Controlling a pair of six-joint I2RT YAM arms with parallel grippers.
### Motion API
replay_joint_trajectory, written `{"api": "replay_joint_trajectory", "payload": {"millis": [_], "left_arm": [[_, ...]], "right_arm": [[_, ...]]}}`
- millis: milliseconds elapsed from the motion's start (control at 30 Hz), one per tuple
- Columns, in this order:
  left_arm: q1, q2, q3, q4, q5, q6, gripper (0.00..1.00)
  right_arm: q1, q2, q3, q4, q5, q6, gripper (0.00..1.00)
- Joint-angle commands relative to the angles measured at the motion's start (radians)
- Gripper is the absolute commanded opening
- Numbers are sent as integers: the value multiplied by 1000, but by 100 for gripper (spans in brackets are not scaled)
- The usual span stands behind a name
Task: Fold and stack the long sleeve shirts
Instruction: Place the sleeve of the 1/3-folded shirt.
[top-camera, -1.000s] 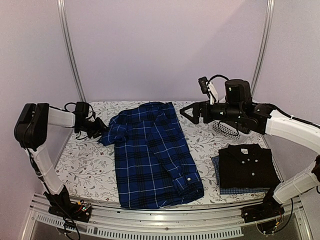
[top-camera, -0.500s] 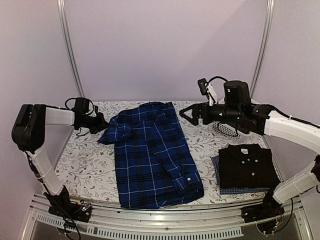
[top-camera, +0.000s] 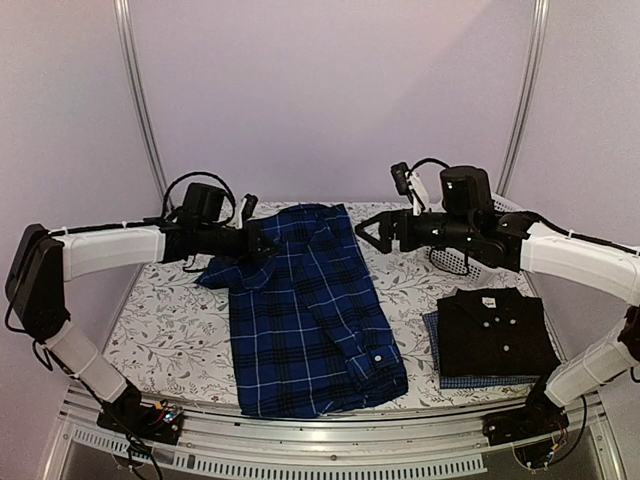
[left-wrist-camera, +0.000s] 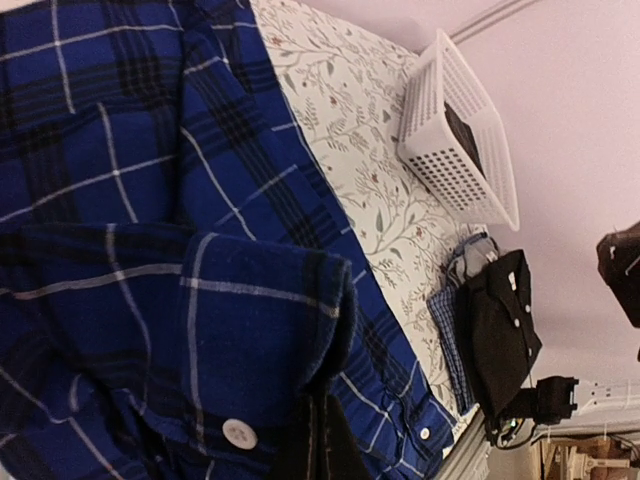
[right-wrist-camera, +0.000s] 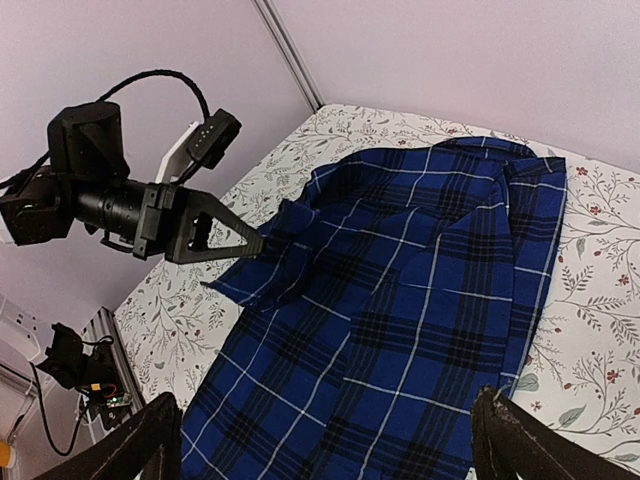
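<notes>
A dark blue plaid shirt (top-camera: 305, 320) lies lengthwise mid-counter (top-camera: 170, 320), one buttoned cuff folded across its near right corner, its far left sleeve pinched by the left end effector (top-camera: 262, 247). At the right, a folded black shirt (top-camera: 497, 332), collar up, rests on a folded blue check shirt (top-camera: 470, 381).

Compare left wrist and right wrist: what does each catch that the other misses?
Left wrist only: the white basket, the black shirt stacked on the blue check shirt, and a white cuff button. Right wrist only: the left hand seen from outside, shut on the plaid shirt at its sleeve, and the right hand, open. Both: the plaid shirt and the floral table cover.
</notes>
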Motion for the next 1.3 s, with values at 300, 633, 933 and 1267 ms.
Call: {"api": "replay_joint_trajectory", "payload": {"millis": [300, 633, 933, 1267], "left_arm": [[-336, 71, -17, -83, -47, 31, 1], [-345, 72, 3, -131, -32, 80, 8], [-362, 83, 5, -128, -50, 79, 13], [-292, 33, -54, -166, -143, 36, 21]], "right_arm": [[10, 106, -22, 8, 45, 53, 99], [42, 198, -57, 0, 48, 87, 99], [106, 272, -53, -16, 30, 131, 97], [142, 473, 82, -50, 34, 146, 80]]}}
